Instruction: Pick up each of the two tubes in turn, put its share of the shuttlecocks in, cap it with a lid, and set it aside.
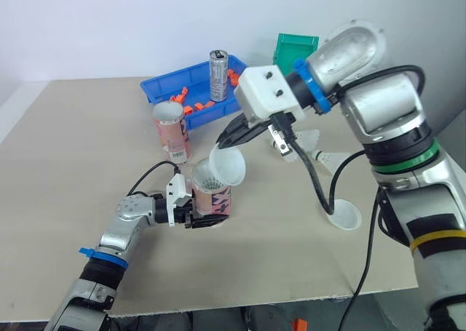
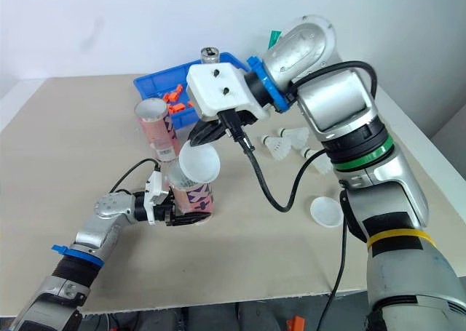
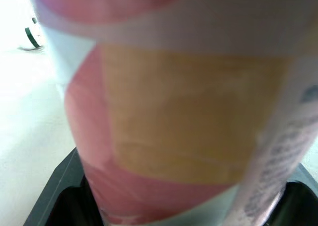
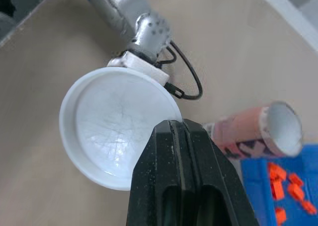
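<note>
A pale beige desk (image 1: 73,164) runs back to a plain white wall. The left claw (image 1: 202,220) is clamped on the base of the near tube (image 1: 212,193), which stands upright on the desk with a shuttlecock skirt showing in its mouth. The right claw (image 1: 227,137) pinches the rim of a white lid (image 1: 227,168) with its fingers pressed together. The lid hangs tilted just above the far edge of the tube mouth.

The step in hand looks like capping tube 1 of 2. To do it well, the lid should be levelled and centred over the mouth before it is pressed straight down, with the left claw's grip bracing the tube against tipping. A tilted lid could catch the rim or crush feathers.

The second tube (image 1: 172,131) stands behind, near a blue bin (image 1: 156,87). A spare lid (image 1: 344,217) and loose shuttlecocks (image 1: 306,142) lie to the right.
</note>
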`<state>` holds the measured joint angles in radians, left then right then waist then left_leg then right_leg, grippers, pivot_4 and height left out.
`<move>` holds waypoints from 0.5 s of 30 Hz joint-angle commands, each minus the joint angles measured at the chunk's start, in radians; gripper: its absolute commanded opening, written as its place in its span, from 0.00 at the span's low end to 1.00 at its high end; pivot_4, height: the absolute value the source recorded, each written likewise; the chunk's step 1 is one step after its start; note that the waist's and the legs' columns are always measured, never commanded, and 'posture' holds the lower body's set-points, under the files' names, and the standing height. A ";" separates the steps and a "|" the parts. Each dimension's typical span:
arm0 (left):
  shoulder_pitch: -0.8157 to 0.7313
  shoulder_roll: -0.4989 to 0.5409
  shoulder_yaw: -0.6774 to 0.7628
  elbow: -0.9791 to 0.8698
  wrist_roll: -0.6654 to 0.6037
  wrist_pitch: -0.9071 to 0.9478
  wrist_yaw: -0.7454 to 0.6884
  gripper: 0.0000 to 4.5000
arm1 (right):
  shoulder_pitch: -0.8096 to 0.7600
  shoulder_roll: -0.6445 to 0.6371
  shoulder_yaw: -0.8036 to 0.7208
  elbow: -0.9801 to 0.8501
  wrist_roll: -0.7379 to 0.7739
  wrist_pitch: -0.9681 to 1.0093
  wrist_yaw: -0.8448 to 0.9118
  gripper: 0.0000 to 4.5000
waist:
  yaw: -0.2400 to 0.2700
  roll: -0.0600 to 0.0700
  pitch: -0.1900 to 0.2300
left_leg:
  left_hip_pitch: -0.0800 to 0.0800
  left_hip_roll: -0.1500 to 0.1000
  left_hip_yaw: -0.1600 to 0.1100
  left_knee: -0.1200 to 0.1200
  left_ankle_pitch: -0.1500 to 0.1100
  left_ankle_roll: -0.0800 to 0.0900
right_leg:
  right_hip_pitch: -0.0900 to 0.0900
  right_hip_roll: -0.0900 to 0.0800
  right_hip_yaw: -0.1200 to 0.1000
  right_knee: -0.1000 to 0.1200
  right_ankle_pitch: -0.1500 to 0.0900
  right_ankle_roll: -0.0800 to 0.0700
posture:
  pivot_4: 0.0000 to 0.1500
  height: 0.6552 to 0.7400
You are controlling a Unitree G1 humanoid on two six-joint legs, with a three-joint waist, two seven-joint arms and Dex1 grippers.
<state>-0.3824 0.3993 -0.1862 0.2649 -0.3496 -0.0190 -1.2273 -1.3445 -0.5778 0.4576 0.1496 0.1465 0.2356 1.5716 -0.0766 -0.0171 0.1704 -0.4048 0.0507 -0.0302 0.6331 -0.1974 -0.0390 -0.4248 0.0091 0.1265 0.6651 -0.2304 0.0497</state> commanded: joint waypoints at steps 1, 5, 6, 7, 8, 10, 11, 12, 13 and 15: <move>0.027 0.018 -0.073 0.065 0.078 0.062 -0.019 0.72 | -0.054 0.031 0.016 0.084 -0.061 -0.126 0.029 0.01 | 0.000 0.000 0.000 | 0.000 0.000 0.000 0.000 0.000 0.000 | 0.000 0.000 0.000 0.000 0.000 0.000 | 1.00 1.00; 0.031 0.026 -0.075 0.059 0.083 0.061 -0.017 0.72 | -0.076 0.060 0.016 0.169 -0.094 -0.198 0.039 0.01 | 0.002 0.000 0.000 | -0.001 0.000 -0.001 0.000 0.000 0.000 | 0.000 0.000 0.000 0.000 -0.001 0.000 | 1.00 1.00; 0.034 0.028 -0.078 0.057 0.087 0.059 -0.017 0.72 | -0.079 0.066 0.015 0.182 -0.098 -0.207 0.042 0.01 | 0.002 0.000 0.000 | -0.001 0.000 -0.001 0.000 -0.001 0.000 | 0.000 0.000 0.000 0.000 -0.001 0.000 | 1.00 1.00; 0.036 0.029 -0.081 0.057 0.091 0.057 -0.016 0.72 | -0.081 0.071 0.016 0.192 -0.100 -0.214 0.042 0.01 | 0.002 0.000 0.000 | 0.000 0.000 -0.001 0.000 -0.001 0.000 | 0.000 0.000 0.000 0.000 -0.001 0.000 | 1.00 1.00; 0.037 0.029 -0.083 0.057 0.095 0.055 -0.014 0.72 | -0.082 0.073 0.020 0.198 -0.096 -0.222 0.043 0.01 | 0.002 0.000 0.000 | 0.000 0.000 -0.001 0.000 -0.001 0.000 | 0.000 0.000 0.000 0.000 -0.001 0.000 | 1.00 1.00; 0.043 0.028 -0.082 0.047 0.095 0.059 -0.008 0.72 | -0.079 0.074 0.030 0.197 -0.081 -0.230 0.043 0.01 | 0.002 0.000 0.000 | 0.000 0.000 -0.001 0.000 -0.001 0.000 | 0.001 0.000 0.000 0.000 -0.001 0.000 | 1.00 1.00; 0.046 0.029 -0.080 0.042 0.094 0.061 -0.006 0.72 | -0.078 0.073 0.034 0.194 -0.070 -0.231 0.043 0.01 | 0.001 0.000 0.000 | 0.000 0.000 -0.001 0.000 -0.001 0.000 | 0.001 0.000 0.000 0.000 -0.001 0.000 | 1.00 1.00; 0.045 0.027 -0.080 0.040 0.094 0.063 -0.003 0.72 | -0.078 0.071 0.037 0.195 -0.063 -0.234 0.043 0.01 | 0.001 0.000 0.000 | 0.000 0.000 -0.001 0.000 -0.001 0.000 | 0.001 0.000 0.000 0.000 -0.001 0.000 | 1.00 1.00; 0.048 0.028 -0.078 0.036 0.094 0.065 -0.001 0.72 | -0.078 0.062 0.045 0.184 -0.035 -0.232 0.043 0.01 | 0.001 0.000 0.000 | 0.000 0.000 -0.001 0.000 -0.001 0.000 | 0.001 0.000 0.000 0.000 -0.001 0.000 | 1.00 1.00; 0.061 0.038 -0.072 0.027 0.095 0.065 0.007 0.72 | -0.081 0.031 0.055 0.151 0.058 -0.225 0.043 0.01 | 0.001 0.000 0.000 | 0.000 0.000 -0.001 0.000 -0.001 0.000 | 0.001 0.000 0.000 0.000 -0.001 0.000 | 1.00 1.00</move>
<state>-0.3806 0.4117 -0.1965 0.2407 -0.3317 -0.0106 -1.2212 -1.3913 -0.5245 0.5220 0.3441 0.1370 0.0174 1.5761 -0.0755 -0.0171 0.1704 -0.4050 0.0506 -0.0315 0.6326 -0.1982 -0.0383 -0.4240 0.0093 0.1264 0.6653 -0.2322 0.0497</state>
